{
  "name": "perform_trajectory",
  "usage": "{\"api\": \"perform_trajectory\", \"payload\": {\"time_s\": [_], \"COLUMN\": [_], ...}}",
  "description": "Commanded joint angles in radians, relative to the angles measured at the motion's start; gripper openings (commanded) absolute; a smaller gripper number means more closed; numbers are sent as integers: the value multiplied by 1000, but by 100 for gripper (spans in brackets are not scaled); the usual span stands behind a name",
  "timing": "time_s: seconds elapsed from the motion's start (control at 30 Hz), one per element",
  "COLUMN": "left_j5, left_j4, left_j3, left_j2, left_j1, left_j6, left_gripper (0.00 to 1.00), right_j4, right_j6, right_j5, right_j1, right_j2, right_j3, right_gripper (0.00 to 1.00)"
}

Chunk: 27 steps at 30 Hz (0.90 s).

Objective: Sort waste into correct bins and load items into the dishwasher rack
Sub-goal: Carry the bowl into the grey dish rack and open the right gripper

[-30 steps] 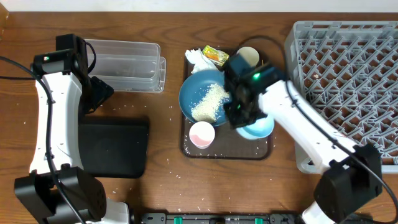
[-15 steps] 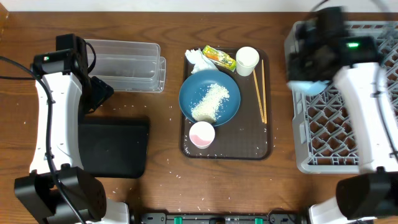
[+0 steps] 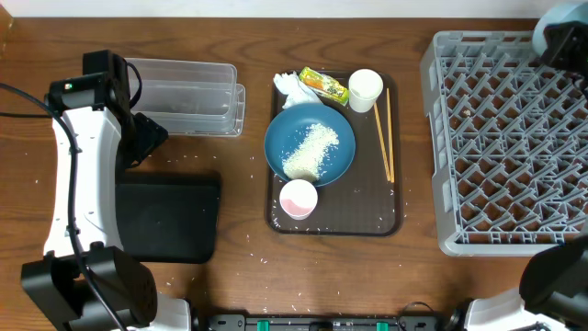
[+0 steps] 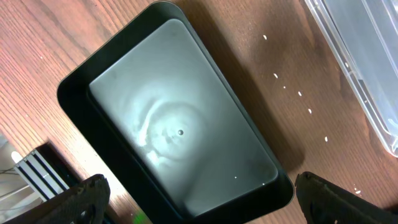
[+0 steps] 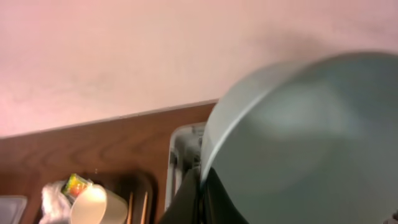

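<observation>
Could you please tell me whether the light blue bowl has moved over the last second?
Yes. The light blue bowl has travelled right, off the brown serving tray, to above the dishwasher rack's far right corner, gripped by the right tool.

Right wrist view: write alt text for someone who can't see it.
A light blue bowl, pinched at its rim by the right gripper, fills the right side. Below left are a white cup, a snack wrapper and a corner of the rack.

Overhead and close left wrist both overlook the black tray.
</observation>
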<state>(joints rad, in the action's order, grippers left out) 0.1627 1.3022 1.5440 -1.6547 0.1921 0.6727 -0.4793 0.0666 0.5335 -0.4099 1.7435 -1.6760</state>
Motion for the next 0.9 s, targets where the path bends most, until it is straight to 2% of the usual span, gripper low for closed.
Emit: {"api": "perform_trajectory", "payload": {"time_s": [0.0,0.2,0.33,0.47,0.6,0.87], "left_j5": [5,5,5,5,5,5], "left_j4": [6,6,6,6,6,6], "left_j3": [-2,-2,-2,-2,-2,-2], "left_j2": [16,16,16,16,16,16], "left_j1": [4,4,4,4,4,4], "left_j6": [-6,-6,-6,-6,-6,-6], "left_gripper": [98,98,98,98,98,98], "right_j4": [98,325,513,649,655,685], "right_j6": [34,175,217,366,420,447], "right_j5": [62,81,232,295,323,532], "right_j1": [-12,-21,-24,-29,-58,-168], "right_j2": [71,200,297,395,454,461], "right_j3": [48,54,54,54,54,54], "right_gripper": [1,1,1,1,1,1]}}
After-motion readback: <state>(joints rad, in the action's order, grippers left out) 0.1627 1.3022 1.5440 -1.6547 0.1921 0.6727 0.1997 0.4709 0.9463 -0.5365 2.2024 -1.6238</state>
